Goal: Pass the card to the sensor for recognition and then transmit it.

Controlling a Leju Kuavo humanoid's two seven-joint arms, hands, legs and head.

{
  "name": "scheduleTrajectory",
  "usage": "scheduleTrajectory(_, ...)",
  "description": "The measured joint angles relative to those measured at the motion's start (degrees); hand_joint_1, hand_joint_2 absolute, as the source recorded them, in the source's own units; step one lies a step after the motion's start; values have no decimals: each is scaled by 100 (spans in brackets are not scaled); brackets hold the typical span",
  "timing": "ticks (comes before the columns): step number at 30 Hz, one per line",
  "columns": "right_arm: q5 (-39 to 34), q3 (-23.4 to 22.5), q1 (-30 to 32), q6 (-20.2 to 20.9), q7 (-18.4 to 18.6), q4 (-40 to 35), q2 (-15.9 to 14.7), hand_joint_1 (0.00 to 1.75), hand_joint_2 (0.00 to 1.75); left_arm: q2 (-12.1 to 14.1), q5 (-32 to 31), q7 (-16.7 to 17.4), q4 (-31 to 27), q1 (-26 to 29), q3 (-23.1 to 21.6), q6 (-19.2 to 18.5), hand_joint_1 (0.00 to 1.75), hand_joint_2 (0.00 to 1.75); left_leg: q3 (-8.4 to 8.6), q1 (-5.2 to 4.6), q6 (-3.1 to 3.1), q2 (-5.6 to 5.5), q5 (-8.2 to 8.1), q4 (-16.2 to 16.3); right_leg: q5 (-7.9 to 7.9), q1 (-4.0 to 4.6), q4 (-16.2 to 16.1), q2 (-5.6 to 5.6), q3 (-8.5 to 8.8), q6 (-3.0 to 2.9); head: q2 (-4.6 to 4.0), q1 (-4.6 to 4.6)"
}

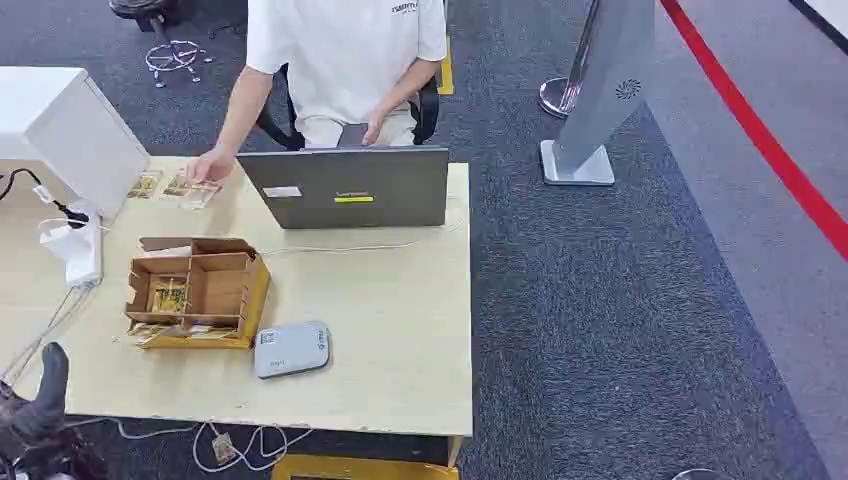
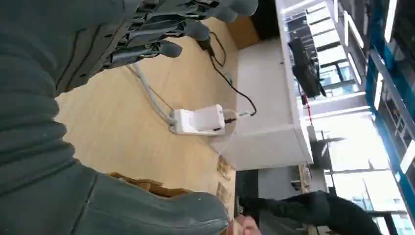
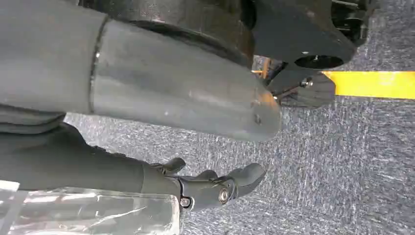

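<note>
Sitting on the pale wooden table (image 1: 400, 350) is an open cardboard box (image 1: 197, 290) with dividers, and yellowish cards (image 1: 168, 295) are seen inside one of its compartments. A grey sensor pad (image 1: 291, 349) lies just beside the box, nearer the table's front edge. More cards (image 1: 182, 186) are laid flat on the far side of the table, where they are touched by the hand of a seated person (image 1: 340, 60). An open grey laptop (image 1: 345, 186) is stood between that person and the box. A white power strip (image 2: 200, 120) with its cables is placed near a white cabinet (image 1: 65, 130) at the table's left side.

The left hand (image 1: 35, 405) is raised at the table's near left corner; its fingers (image 2: 166, 29) are spread apart above the tabletop and nothing is held.

The right hand (image 3: 195, 161) is hung over the dark carpet (image 3: 352, 161), fingers loosely extended, and something clear and glossy (image 3: 88, 213) is seen against it; whether this is gripped cannot be told.
</note>
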Motion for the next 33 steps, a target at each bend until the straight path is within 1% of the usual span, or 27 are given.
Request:
scheduleTrajectory(1,11,0,-1,0,2,2,-2,0,0,31,-76,16,-9,-18,-58,36,0,175,0,0,0,0,0,0,0,0,0,0,0,0,-2,0)
scheduleTrajectory(2,48,4,-6,2,11,9,-13,0,0,110,-363,100,-30,-84,-269,166,0,175,0,0,0,0,0,0,0,0,0,0,0,0,0,-2)
scheduleTrajectory(5,103,13,-25,2,64,35,-26,0,0,234,-778,250,-30,-219,-541,324,0,175,0,0,0,3,0,1,1,0,0,5,-3,-1,0,-2)
scheduleTrajectory(14,289,59,-59,59,206,90,-50,0,0,669,-2288,962,-2,-660,-1533,925,0,175,0,0,0,5,1,3,3,0,1,6,-3,-2,0,0)
scheduleTrajectory(26,531,181,-95,96,378,142,-88,0,0,1252,-4188,1886,264,-1231,-2774,1724,0,175,0,0,-1,6,1,4,4,0,1,7,-3,-3,-2,-2)
scheduleTrajectory(27,546,188,-96,101,396,144,-92,0,0,1290,-4336,1961,289,-1273,-2871,1789,175,175,0,0,-1,6,1,4,5,0,1,8,-3,-3,-2,-2)
scheduleTrajectory(33,667,223,-110,107,483,177,-123,0,0,1565,-5245,2409,475,-1547,-3496,2191,175,175,0,0,-1,6,2,5,5,0,1,8,-3,-4,-2,0)
